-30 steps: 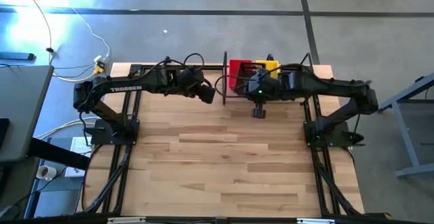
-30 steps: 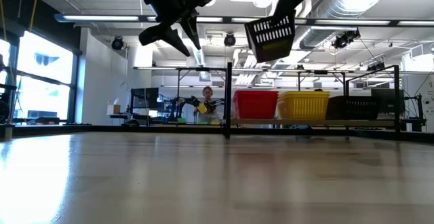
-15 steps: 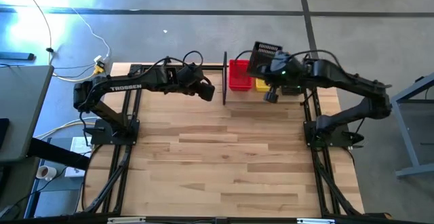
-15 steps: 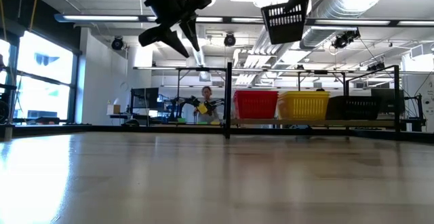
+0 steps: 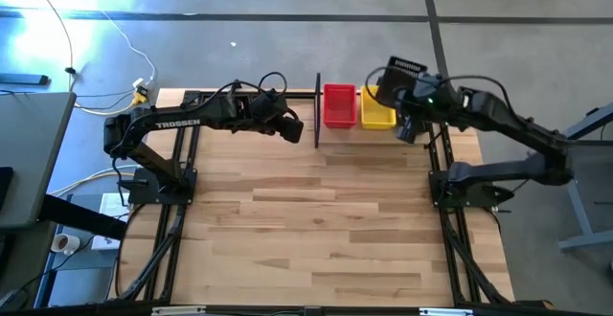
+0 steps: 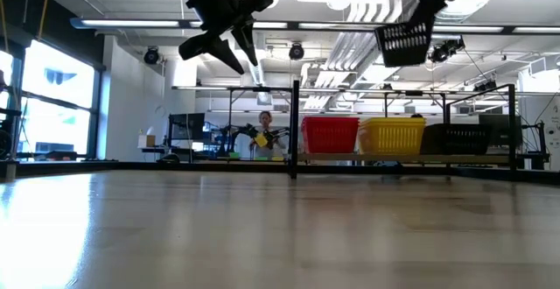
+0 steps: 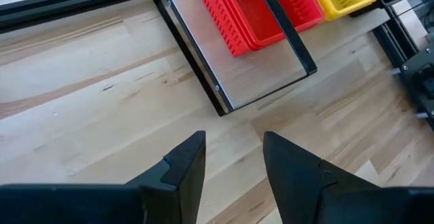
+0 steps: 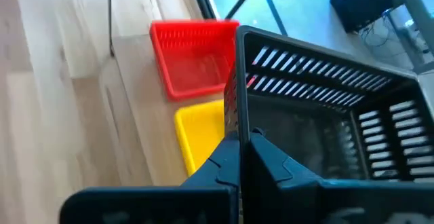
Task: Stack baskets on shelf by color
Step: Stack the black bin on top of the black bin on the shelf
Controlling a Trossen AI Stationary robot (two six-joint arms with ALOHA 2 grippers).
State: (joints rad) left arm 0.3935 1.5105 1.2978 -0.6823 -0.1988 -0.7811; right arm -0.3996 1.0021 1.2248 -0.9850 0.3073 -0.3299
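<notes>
Right gripper (image 8: 239, 157) clenched on black basket (image 6: 404, 42), held high above shelf (image 6: 402, 158). Black stack (image 6: 464, 137) sits at roughly 4 o'clock below it in the low view; right arm nearer. Left gripper (image 7: 230, 157) spread empty, at 9 o'clock of the shelf.

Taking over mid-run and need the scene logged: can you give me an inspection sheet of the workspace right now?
Surface: wooden tabletop, bare.
Job's things: red basket and yellow basket on the shelf; black baskets at its far end; another black basket held aloft.
Clutter: nothing seen.
Hands: right hand shut on black basket rim; left hand open, empty, near the shelf end.
Cables: white cable on the floor.
Surroundings: a person far behind.
</notes>
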